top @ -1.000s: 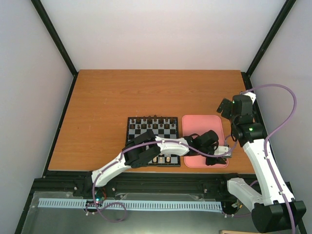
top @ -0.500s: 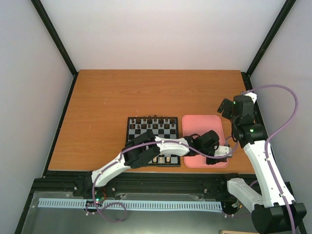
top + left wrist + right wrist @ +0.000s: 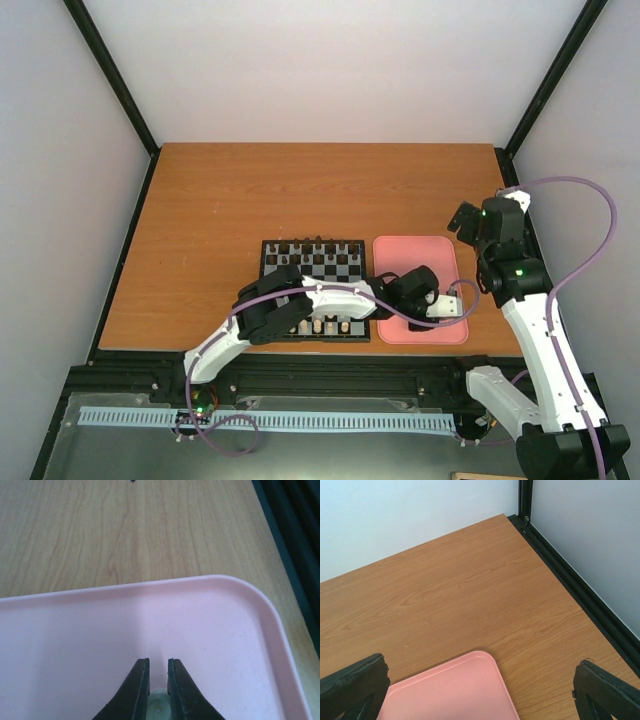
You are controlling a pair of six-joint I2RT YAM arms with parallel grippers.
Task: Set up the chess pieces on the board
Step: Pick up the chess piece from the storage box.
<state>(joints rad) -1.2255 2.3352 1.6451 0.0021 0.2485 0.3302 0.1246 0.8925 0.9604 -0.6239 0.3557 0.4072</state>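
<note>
Left jaws are basically squeezed together, pinching one pale chess piece [image 3: 159, 706] low between the fingers [image 3: 137, 690], right over the pink tray [image 3: 225, 630]. The left arm [image 3: 330, 296] reaches across the near side of the board [image 3: 266, 262] to get there. Right jaws are spread as wide as they go with nothing in them, fingers [image 3: 355, 680] at both edges of the wrist view, held up above the tray's far right corner. The board sits mid-desk just left of the tray, with dark pieces [image 3: 300, 250] on the far rows and a few cream pieces [image 3: 318, 326] on the near row. Wooden desk [image 3: 250, 190], plain pale walls [image 3: 330, 70], black frame posts [image 3: 525, 500] in the corners.
</note>
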